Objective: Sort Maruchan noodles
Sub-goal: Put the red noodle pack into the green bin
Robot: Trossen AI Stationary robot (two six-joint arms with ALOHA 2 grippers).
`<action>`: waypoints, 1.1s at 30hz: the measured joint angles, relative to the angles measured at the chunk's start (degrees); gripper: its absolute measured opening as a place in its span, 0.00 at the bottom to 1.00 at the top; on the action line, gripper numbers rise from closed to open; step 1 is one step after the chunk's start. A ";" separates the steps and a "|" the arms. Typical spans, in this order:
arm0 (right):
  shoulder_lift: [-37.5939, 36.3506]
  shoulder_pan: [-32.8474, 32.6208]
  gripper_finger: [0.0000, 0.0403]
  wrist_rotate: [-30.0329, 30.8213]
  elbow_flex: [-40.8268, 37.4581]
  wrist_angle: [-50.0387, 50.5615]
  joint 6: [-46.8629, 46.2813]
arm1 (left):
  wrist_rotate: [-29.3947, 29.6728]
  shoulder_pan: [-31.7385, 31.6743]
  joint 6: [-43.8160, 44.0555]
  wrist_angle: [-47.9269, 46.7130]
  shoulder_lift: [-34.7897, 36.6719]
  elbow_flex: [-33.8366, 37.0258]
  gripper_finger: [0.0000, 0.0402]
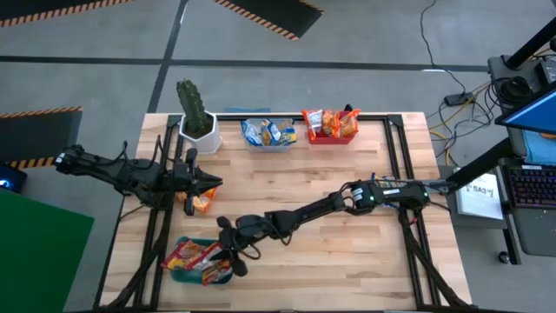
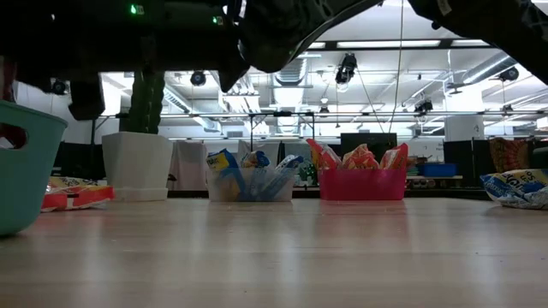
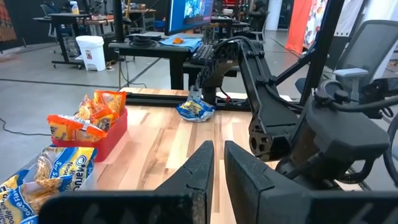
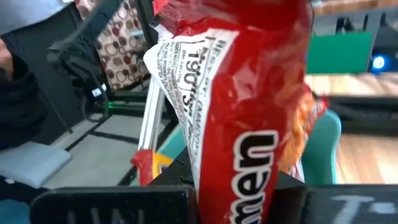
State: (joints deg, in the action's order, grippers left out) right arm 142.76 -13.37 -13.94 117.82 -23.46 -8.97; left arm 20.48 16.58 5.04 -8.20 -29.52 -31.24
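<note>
A robotics lab or workshop. A wooden table (image 1: 347, 252) stands on a grey concrete floor (image 1: 104, 35) marked with hazard-striped tape (image 1: 261, 17) at twelve o'clock. At three o'clock, cables (image 1: 443, 78) run to a monitor (image 1: 532, 113) and keyboard (image 1: 530, 187). Behind are desks (image 3: 68, 25), office chairs (image 3: 367, 43) and ceiling strip lights (image 2: 385, 44).

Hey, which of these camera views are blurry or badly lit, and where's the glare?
Right wrist view: the red packet fills the frame at close range, its print soft and the room behind blurred. Low view: bright ceiling lights backlight the scene, leaving the arms overhead as black silhouettes, and the near tabletop is out of focus. High view: evenly lit, no strong glare. Left wrist view: mostly sharp.
</note>
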 joint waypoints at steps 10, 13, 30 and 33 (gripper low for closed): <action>0.00 0.11 0.24 0.18 -0.11 2.20 0.12 | -0.01 0.00 0.00 -0.03 0.00 0.00 0.06; 0.00 0.20 0.30 0.19 -0.11 2.16 1.29 | -0.01 0.00 0.31 -0.09 -0.02 0.00 0.06; -12.59 -0.06 0.28 4.97 -1.20 32.94 15.30 | -0.05 0.13 17.57 -6.83 -3.19 0.00 0.05; -15.55 -1.06 0.27 6.75 -4.68 35.41 16.50 | -0.09 0.54 20.79 -7.51 -6.16 0.00 0.03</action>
State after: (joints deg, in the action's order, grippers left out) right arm 127.21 -14.43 -7.19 113.14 11.95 7.53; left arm 20.39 17.11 25.83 -15.70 -35.68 -31.24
